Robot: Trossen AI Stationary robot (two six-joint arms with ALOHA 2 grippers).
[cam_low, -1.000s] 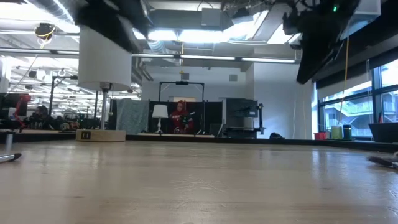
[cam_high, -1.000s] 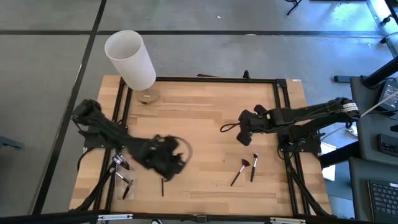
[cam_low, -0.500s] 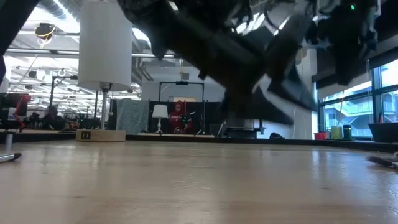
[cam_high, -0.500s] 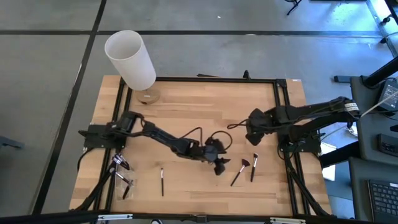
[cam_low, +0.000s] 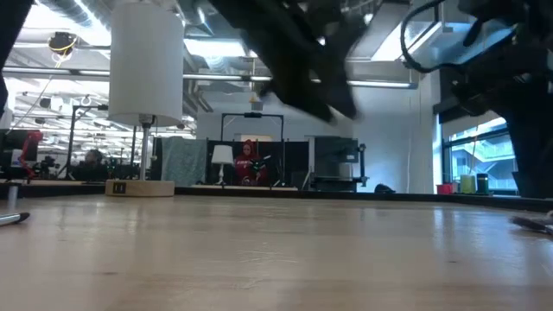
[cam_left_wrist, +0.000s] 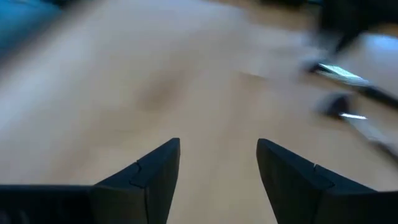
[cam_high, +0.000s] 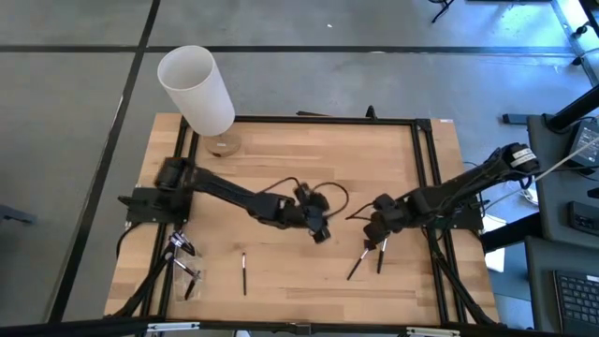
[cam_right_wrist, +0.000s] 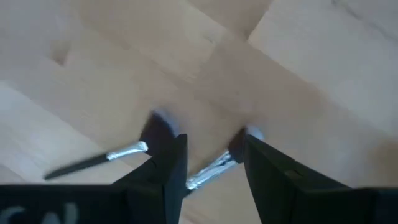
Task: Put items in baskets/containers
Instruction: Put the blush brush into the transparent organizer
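Taking the overhead view as a clock face with twelve at the far edge, the nearest things sit toward seven: a clear tub (cam_high: 184, 269), barely visible against the wood at the table's (cam_high: 281, 159) near left corner. A few dark brushes (cam_high: 179, 245) lie at it, though whether they are inside or only beside it cannot be told. Just toward six from there a lone brush (cam_high: 243, 273) lies on bare wood, apart from the tub. Toward five, a fan brush (cam_high: 358, 262) and a slim brush (cam_high: 381, 256) lie side by side, outside any container. The right claw (cam_right_wrist: 214, 155) hovers low at their far ends, released, its fingers (cam_right_wrist: 171, 162) spread with the slim brush's silver collar showing between them and nothing clamped. Near the centre, the left claw (cam_high: 319, 231) hangs over bare wood at the end of its long reach from nine, also released and empty. Farthest off, at eleven, a tall white cylinder (cam_high: 197, 89) stands on a small wooden base (cam_high: 223, 145); its inside is partly visible.
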